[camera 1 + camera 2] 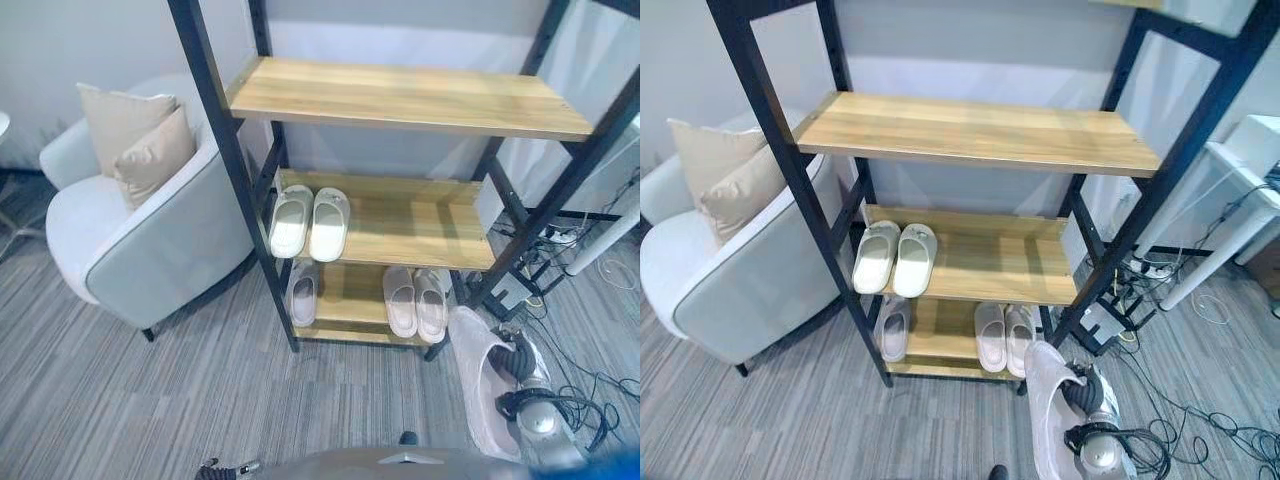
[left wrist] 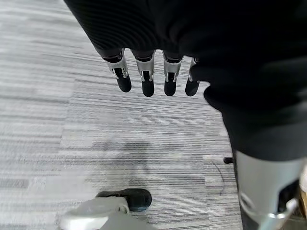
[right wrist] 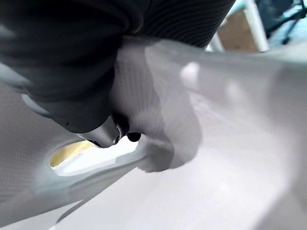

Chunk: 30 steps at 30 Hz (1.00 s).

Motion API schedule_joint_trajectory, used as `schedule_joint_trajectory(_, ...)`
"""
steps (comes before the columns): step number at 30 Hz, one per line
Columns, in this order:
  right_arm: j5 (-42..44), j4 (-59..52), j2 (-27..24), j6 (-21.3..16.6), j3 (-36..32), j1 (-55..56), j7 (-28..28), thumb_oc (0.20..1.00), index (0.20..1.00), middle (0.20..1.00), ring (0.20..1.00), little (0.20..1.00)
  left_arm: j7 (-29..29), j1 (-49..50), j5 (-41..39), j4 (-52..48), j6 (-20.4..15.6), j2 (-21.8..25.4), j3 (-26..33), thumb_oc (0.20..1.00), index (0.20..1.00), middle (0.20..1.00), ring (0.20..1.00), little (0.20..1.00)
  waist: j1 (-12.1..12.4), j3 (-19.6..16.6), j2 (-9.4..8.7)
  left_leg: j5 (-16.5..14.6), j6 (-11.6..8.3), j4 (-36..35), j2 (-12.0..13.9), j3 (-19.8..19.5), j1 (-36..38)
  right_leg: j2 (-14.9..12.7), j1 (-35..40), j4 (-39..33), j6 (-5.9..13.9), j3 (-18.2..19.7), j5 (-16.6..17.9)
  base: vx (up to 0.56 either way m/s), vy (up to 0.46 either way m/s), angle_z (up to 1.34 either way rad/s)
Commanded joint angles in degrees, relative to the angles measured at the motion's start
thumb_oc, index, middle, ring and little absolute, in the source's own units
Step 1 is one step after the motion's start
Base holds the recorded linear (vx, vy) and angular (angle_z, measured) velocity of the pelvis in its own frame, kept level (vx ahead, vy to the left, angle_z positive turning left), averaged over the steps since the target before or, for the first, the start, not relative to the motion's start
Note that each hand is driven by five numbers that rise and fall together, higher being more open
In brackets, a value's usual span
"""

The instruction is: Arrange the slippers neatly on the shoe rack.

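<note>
Pale pink slipper [image 1: 482, 385] gripped in the right hand [image 1: 520, 362] at the lower right of the frame, just below the shoe rack [image 1: 400, 100].
Wood-plank shelves on a black frame: a white pair of slippers [image 1: 310, 222] lies side by side at the left of the middle shelf; on the bottom shelf a single slipper [image 1: 303, 294] sits at the left and a pink pair [image 1: 416, 302] at the right. The right hand's fingers are tucked inside the held slipper's strap, curled round it. The left hand [image 2: 153, 79] hangs over the grey striped carpet [image 2: 57, 120], fingers straight and relaxed, holding nothing. A white armchair [image 1: 130, 240] with two beige cushions [image 1: 140, 140] stands at the left.
</note>
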Motion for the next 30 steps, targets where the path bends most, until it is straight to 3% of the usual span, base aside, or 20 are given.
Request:
schedule_joint_trajectory(1,2.05,-1.78,-1.02,-2.69,-0.75,-8.43,0.26,0.200,0.200,0.200,0.200,0.200,-0.14,-2.44,2.08,2.03,-0.04,1.32,2.33,1.000,1.000,1.000,1.000,1.000,1.32,6.33,2.25,-6.83,-0.76,3.55,2.42,-0.75,-0.01,-3.20,4.77,13.18,5.12,-0.95,-6.07,0.00,0.062,-0.38)
schedule_joint_trajectory(4,1.00,-1.76,-1.27,-2.82,0.36,-8.00,0.97,0.200,0.200,0.200,0.200,0.200,0.01,-2.25,2.13,1.39,-0.40,1.52,2.44,1.000,1.000,1.000,1.000,1.000,0.70,7.47,2.01,-7.18,-0.52,4.23,3.22,-0.41,0.84,1.42,2.47,14.84,3.30,2.16,-9.31,-0.02,0.021,-0.25)
schedule_joint_trajectory(8,-0.47,-1.89,-2.73,-3.29,1.68,-8.23,0.55,0.200,0.200,0.200,0.200,0.200,0.08,-2.61,1.95,0.51,-0.81,0.76,0.99,1.000,1.000,1.000,1.000,1.000,0.48,8.18,1.92,-7.21,-0.22,5.16,2.99,-0.91,0.92,8.04,-1.53,12.57,1.45,2.49,-9.59,0.01,-0.013,-0.05)
schedule_joint_trajectory(11,-0.15,-2.49,-3.20,-3.74,2.00,-7.17,0.42,0.200,0.200,0.200,0.200,0.200,0.30,-2.63,1.59,-0.46,-1.21,0.52,0.45,1.000,1.000,1.000,1.000,1.000,0.53,8.06,1.68,-7.71,-0.88,7.47,1.98,-2.20,0.43,10.46,1.27,8.15,0.16,4.30,-9.99,0.10,-0.072,0.15)
schedule_joint_trajectory(15,2.97,-2.08,-3.05,-4.91,4.06,-7.71,1.32,0.200,0.200,0.200,0.200,0.200,1.19,-2.04,0.91,-1.34,-1.31,-0.21,-0.51,1.000,1.000,1.000,1.000,1.000,1.40,6.87,1.77,-8.25,-2.32,8.44,3.08,-2.95,0.20,11.78,4.86,3.85,-0.94,3.33,-10.40,0.09,-0.128,0.30)
schedule_joint_trajectory(18,3.33,-3.33,-4.12,-6.21,5.40,-8.77,1.78,0.200,0.200,0.200,0.200,0.200,1.63,-2.89,-0.24,-3.00,-1.79,0.00,-0.74,1.000,1.000,1.000,1.000,1.000,2.70,8.89,0.92,-7.44,-5.74,18.52,4.46,-2.39,-6.18,11.76,6.19,2.81,-2.59,0.91,-11.10,-0.08,-0.129,0.33)
schedule_joint_trajectory(20,3.30,-3.26,-4.97,-6.37,6.20,-9.79,1.60,0.200,0.200,0.200,0.200,0.200,2.06,-3.49,-1.18,-3.90,-2.03,-0.04,-0.97,1.000,1.000,1.000,1.000,1.000,3.46,10.33,0.97,-5.65,-6.53,25.26,5.80,-0.94,-10.62,11.72,6.60,2.90,-3.52,-0.13,-11.57,-0.12,-0.018,0.56)
schedule_joint_trajectory(22,2.86,-0.60,-4.97,-6.25,6.43,-11.19,-0.16,0.200,0.200,0.200,0.200,0.200,3.06,-1.36,-0.48,-3.71,-2.28,-0.37,-1.17,1.000,1.000,1.000,1.000,1.000,6.05,11.87,0.07,-5.79,-6.05,22.85,8.48,-0.38,-13.92,10.92,7.26,2.73,-3.31,-1.81,-12.04,-0.04,0.019,0.38)
schedule_joint_trajectory(24,2.55,-0.18,-4.57,-6.55,7.43,-11.92,-0.88,0.200,0.200,0.200,0.200,0.200,3.60,-1.27,0.63,-2.59,-1.85,-0.54,-1.55,1.000,1.000,1.000,1.000,1.000,7.38,12.56,-1.01,-2.57,-6.69,17.83,10.63,-1.30,-14.65,10.79,7.80,2.92,-2.89,-2.72,-12.12,0.04,0.035,0.34)
schedule_joint_trajectory(25,2.29,0.21,-4.45,-6.53,8.06,-12.70,-1.48,0.200,0.200,0.200,0.200,0.200,3.75,-1.86,0.90,-1.92,-1.70,-0.30,-1.71,1.000,1.000,1.000,1.000,1.000,8.09,12.92,-1.05,-1.13,-6.85,14.99,10.45,-3.07,-14.95,10.90,7.93,3.27,-2.81,-2.92,-12.60,0.10,0.278,0.72)
schedule_joint_trajectory(26,1.00,0.74,-3.48,-6.05,8.34,-11.80,-0.88,0.200,0.200,0.200,0.200,0.200,3.71,-1.83,1.88,-0.40,-1.59,-0.08,-1.61,1.000,1.000,1.000,1.000,1.000,7.28,11.30,-0.73,0.04,-7.16,8.84,9.82,-5.53,-12.14,10.04,8.14,3.94,-2.13,-2.98,-12.85,0.11,0.325,0.64)
schedule_joint_trajectory(30,2.47,1.50,-1.40,-5.41,9.55,-12.07,-0.12,0.200,0.200,0.200,0.200,0.200,3.89,-1.65,1.63,-0.27,-1.56,0.90,-1.28,1.000,1.000,1.000,1.000,1.000,7.01,10.95,-1.84,-1.84,-5.66,11.07,7.53,-4.23,-11.16,7.04,6.97,7.06,-0.71,-1.18,-12.03,0.09,0.267,-0.25)
